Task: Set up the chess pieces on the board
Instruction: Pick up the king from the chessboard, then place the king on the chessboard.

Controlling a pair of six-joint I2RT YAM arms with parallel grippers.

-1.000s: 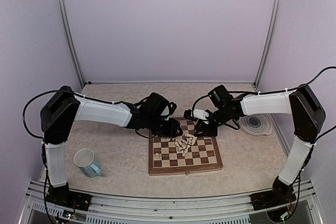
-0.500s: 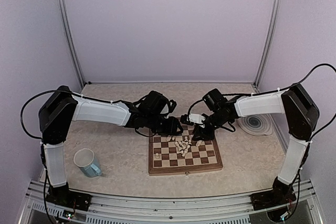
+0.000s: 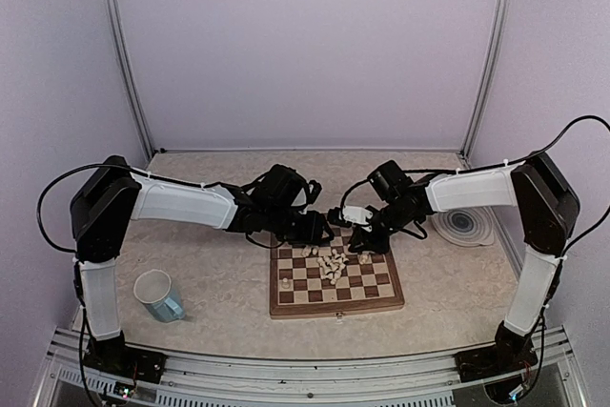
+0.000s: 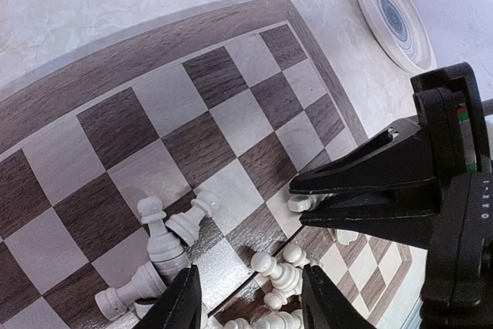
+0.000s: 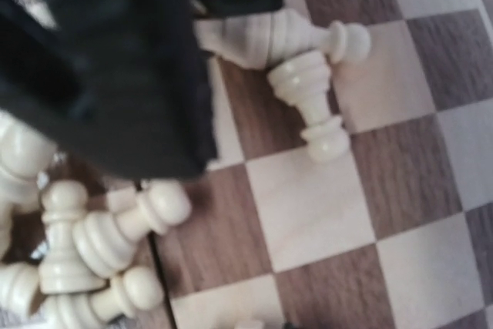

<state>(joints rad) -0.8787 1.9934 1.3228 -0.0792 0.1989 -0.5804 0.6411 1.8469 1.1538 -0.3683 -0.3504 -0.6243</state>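
The wooden board (image 3: 374, 290) lies between my arms. A pile of cream chess pieces (image 3: 332, 262) lies toppled at its middle, and one pawn (image 3: 286, 283) stands near the left edge. My left gripper (image 3: 318, 233) hovers over the pile's far-left side. In the left wrist view it is open (image 4: 250, 307), its fingertips (image 4: 183, 300) either side of fallen pieces (image 4: 281, 271). My right gripper (image 3: 356, 244) is low at the pile's right side. In the left wrist view its jaws (image 4: 310, 199) are pinched on a small cream piece (image 4: 302, 204). The right wrist view shows lying pieces (image 5: 308, 90).
A round grey-blue ringed plate (image 3: 464, 226) sits right of the board. A light-blue mug (image 3: 158, 295) stands at the front left. In the right wrist view the black body of the left gripper (image 5: 115, 59) fills the upper left, close to my right gripper.
My right gripper has moved left and down onto the right side of the pile, then closed on a small piece. My left gripper has shifted only slightly.
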